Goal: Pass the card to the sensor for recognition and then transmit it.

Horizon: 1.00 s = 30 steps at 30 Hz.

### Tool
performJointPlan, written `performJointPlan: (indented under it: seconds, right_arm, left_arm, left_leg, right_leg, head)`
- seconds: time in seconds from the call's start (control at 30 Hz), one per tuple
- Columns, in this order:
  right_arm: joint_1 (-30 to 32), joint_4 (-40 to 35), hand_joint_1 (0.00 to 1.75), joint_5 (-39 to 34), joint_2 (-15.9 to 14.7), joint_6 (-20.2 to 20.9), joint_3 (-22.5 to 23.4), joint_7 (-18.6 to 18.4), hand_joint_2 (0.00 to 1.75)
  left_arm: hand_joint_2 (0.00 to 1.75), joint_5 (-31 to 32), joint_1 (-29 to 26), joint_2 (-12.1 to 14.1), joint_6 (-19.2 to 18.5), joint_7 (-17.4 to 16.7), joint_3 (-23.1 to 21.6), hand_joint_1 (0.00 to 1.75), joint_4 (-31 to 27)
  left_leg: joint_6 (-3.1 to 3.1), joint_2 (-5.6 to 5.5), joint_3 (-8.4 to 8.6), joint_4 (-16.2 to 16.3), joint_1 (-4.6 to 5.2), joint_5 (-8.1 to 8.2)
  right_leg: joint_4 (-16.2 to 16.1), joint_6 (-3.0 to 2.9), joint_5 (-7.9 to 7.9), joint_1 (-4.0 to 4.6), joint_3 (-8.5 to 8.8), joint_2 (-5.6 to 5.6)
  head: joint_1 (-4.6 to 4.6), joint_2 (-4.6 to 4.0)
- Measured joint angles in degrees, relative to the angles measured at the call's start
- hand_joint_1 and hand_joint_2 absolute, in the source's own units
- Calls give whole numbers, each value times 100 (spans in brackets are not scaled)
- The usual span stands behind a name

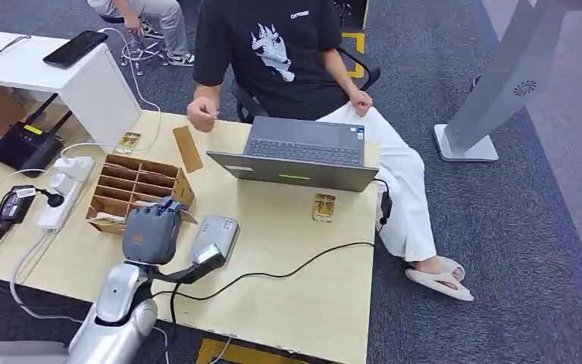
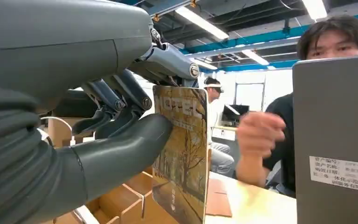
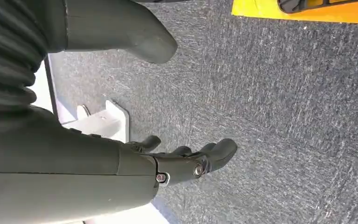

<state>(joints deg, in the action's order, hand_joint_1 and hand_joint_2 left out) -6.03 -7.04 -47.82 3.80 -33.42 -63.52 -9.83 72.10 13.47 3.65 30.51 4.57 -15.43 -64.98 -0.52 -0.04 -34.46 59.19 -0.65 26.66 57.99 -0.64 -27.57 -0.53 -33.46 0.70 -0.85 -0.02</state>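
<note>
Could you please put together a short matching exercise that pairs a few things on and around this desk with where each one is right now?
Things:
1. card
2. laptop
3. black phone
4. right hand

Places:
A. on the white desk beside the wooden table
B. hanging over grey carpet
C. pinched in the left hand, above the wooden divider box
D. open on the wooden table, in front of the seated person

Pairs: 1-C, 2-D, 3-A, 4-B
</note>
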Motion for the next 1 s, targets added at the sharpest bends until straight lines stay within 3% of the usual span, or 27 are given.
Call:
performJointPlan:
  seconds: [0.23,0.43,0.63,0.9,0.93,1.0]
  right_arm:
    - [-1,0,0,-50,-2,-2,-44,-16,175]
    - [0,0,0,-77,-2,-7,-46,-20,175]
    - [0,0,0,-79,-2,-9,-105,33,175]
    - [-7,0,0,-138,-4,-9,-149,22,175]
    - [-8,0,0,-138,-4,-9,-149,22,175]
    - [-12,0,0,-138,-4,-11,-153,13,175]
  left_arm:
    - [175,-144,82,109,232,4,31,175,33]
    - [175,-266,269,315,181,-29,166,175,-241]
    - [175,127,769,721,-61,-225,352,175,-345]
    - [175,188,1031,833,15,-210,466,175,-336]
    - [175,214,1031,831,41,-203,466,155,-326]
    - [175,251,1031,826,83,-203,466,155,-302]
  left_leg:
    - [0,0,0,0,0,0]
    - [-2,0,0,0,-2,-2]
    - [-6,0,1,0,-3,-5]
    - [-6,0,0,0,-1,-4]
    - [-6,0,0,0,-1,-4]
    - [-6,0,0,0,-1,-4]
  right_leg:
    - [0,0,0,0,-1,0]
    - [2,0,0,2,-2,0]
    - [6,-1,1,2,-1,1]
    - [4,-1,0,1,-1,1]
    - [4,-1,0,1,-1,1]
    - [4,-1,0,1,-1,1]
  head:
    - [0,-2]
    - [0,-2]
    - [0,-2]
    - [0,-2]
    - [0,-2]
    - [0,-2]
